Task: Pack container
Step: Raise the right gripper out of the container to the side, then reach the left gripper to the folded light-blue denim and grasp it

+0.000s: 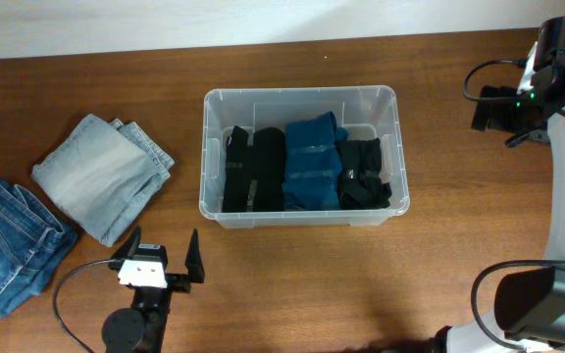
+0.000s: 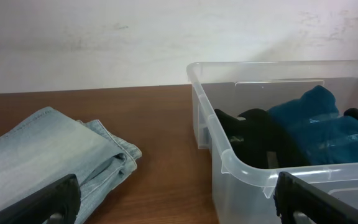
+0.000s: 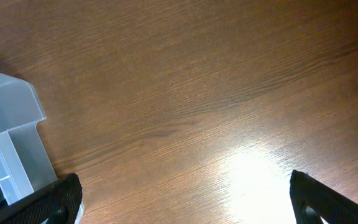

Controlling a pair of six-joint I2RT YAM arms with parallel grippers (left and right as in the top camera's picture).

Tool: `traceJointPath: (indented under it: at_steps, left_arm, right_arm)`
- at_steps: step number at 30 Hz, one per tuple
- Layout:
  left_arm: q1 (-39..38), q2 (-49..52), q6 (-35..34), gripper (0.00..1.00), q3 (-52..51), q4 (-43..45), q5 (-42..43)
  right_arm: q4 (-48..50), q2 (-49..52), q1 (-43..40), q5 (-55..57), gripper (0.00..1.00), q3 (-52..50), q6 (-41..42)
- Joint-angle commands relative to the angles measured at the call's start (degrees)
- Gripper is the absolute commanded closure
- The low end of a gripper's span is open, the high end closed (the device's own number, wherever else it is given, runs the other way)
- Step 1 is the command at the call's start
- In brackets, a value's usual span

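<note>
Your left gripper point(image 1: 164, 247) hangs released, jaws spread wide and empty. Your right gripper point(image 3: 185, 202) is spread the same way, with only bare wood beneath it.

The container point(image 1: 300, 92), a large clear plastic rectangular bin with a rolled rim, sits mid-table. The left gripper is just off its near-left corner and the right one is off its right end. Inside is a row of black folded garments point(image 1: 253, 169) at the left, a teal-blue folded garment point(image 1: 312, 162) in the middle and a black bundle point(image 1: 363, 175) at the right. They cover most of the floor, so you will probably have to lay anything more on top.

The pale-blue folded denim point(image 1: 101, 172) to the left, well apart from the container, looks like your next pick. Pinch every layer at a folded edge so it does not fall open, and lift clear of the rim before crossing. The darker blue jeans point(image 1: 8, 245) seem to touch the denim's outer edge, so watch that they do not drag along. The brown wooden table point(image 1: 292, 284) between denim and container is bare, which gives you room to swing.
</note>
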Motion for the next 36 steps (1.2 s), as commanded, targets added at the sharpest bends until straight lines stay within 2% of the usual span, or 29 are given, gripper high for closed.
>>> traceJointPath:
  at_steps: [1, 9, 14, 17, 20, 26, 32, 36]
  left_arm:
    - [0.28, -0.50, 0.87, 0.01, -0.44, 1.46, -0.44]
    - [0.28, -0.33, 0.87, 0.00, -0.42, -0.28, -0.96]
    - [0.28, -0.33, 0.85, 0.01, 0.13, 0.81, 2.12]
    - [0.28, -0.13, 0.85, 0.01, 4.20, -4.26, 1.95]
    - [0.28, 1.42, 0.87, 0.01, 11.43, -12.81, -0.98]
    - [0.28, 9.90, 0.87, 0.01, 29.35, -24.00, -9.07]
    - [0.31, 28.70, 0.90, 0.00, 49.90, -35.26, -12.48]
    - [0.33, 48.15, 4.07, 0.01, 68.76, -49.53, -13.18]
  right_arm:
    - [0.02, -0.22, -0.17, 0.50, 0.01, 0.42, 0.42]
    - [0.00, -0.22, -0.17, 0.50, 0.01, 0.42, 0.42]
    - [0.02, -0.22, -0.17, 0.50, 0.01, 0.42, 0.42]
    - [0.02, -0.22, -0.17, 0.50, 0.01, 0.42, 0.42]
    - [0.02, -0.22, -0.17, 0.50, 0.01, 0.42, 0.42]
    - [0.02, -0.22, -0.17, 0.50, 0.01, 0.42, 0.42]
    - [0.02, -0.22, -0.17, 0.50, 0.01, 0.42, 0.42]
    - [0.02, -0.22, -0.17, 0.50, 0.01, 0.42, 0.42]
